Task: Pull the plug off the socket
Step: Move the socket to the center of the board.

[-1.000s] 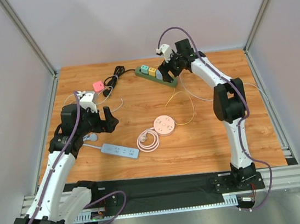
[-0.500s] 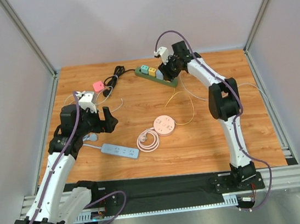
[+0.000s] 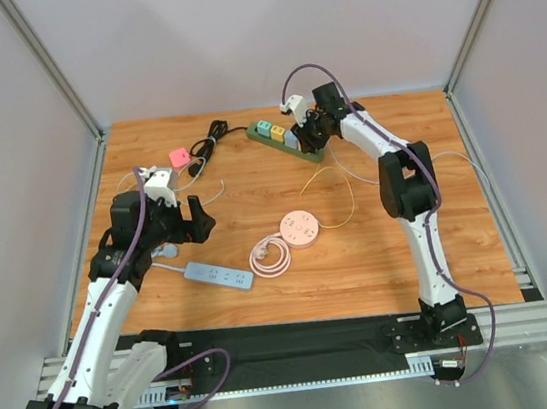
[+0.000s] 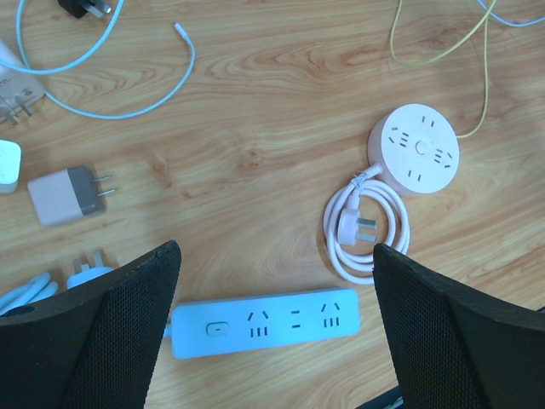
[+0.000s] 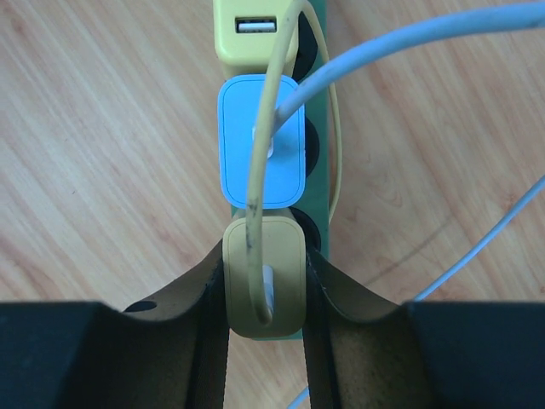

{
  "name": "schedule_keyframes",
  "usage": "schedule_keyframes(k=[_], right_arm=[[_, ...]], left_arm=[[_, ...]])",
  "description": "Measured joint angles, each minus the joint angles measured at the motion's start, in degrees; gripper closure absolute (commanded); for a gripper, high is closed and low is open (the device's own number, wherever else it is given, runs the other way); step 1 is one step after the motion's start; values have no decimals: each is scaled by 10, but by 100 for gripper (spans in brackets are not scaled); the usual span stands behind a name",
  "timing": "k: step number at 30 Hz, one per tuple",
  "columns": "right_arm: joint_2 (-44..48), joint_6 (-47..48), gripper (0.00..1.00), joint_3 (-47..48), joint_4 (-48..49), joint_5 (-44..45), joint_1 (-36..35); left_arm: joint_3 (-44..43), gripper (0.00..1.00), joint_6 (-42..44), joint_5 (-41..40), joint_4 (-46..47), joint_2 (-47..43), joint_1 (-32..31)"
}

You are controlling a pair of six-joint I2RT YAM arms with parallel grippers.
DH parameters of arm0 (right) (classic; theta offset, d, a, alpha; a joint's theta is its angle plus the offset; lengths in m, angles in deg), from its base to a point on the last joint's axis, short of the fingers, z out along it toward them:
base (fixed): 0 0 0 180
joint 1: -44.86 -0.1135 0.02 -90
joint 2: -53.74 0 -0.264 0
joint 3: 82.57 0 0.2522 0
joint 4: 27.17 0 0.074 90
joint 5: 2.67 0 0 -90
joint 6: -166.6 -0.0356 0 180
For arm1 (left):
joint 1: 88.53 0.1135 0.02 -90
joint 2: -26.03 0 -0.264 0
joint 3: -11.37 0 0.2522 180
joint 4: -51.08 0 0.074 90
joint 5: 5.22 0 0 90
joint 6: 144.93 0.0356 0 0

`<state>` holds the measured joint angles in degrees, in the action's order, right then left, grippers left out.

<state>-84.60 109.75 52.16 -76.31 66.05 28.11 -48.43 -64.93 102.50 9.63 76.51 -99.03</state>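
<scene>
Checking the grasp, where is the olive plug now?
Right wrist view: the olive plug sits on the green power strip, beside the blue plug, between the fingers of the right gripper.

- Green socket strip (image 5: 320, 204), far edge of table: largely buried under four plugs; near end behind the right gripper (image 5: 264, 264).
- Yellow plug (image 5: 251, 34): cut by the top edge.
- Khaki plug (image 5: 264, 298): pins unseen, flanks covered by the gripper's fingers.
- Blue strip (image 4: 272, 322): cord hidden behind a left gripper (image 4: 274, 256) finger.
- Black plug (image 4: 85, 7), white charger (image 4: 7, 166): cropped at the edges.
- Overhead view: plugs too small to distinguish.
</scene>
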Motion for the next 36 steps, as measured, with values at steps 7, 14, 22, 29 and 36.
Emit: schedule_keyframes(k=[7,14,22,29,36], right_arm=[[93,-55,100,-127,12,-42,-1],[145,-194,100,-216,58,-52,-22],[145,-325,100,-229,111,9,-85],[146,-370,100,-260,147,58,-129],[220,-322,100,-370,170,79,-131]], left_arm=[[0,0,0,9,0,0,0],[4,0,-1,17,3,0,0],[7,0,-1,20,3,0,0],[7,0,-1,24,3,0,0],[7,0,-1,36,5,-1,0]])
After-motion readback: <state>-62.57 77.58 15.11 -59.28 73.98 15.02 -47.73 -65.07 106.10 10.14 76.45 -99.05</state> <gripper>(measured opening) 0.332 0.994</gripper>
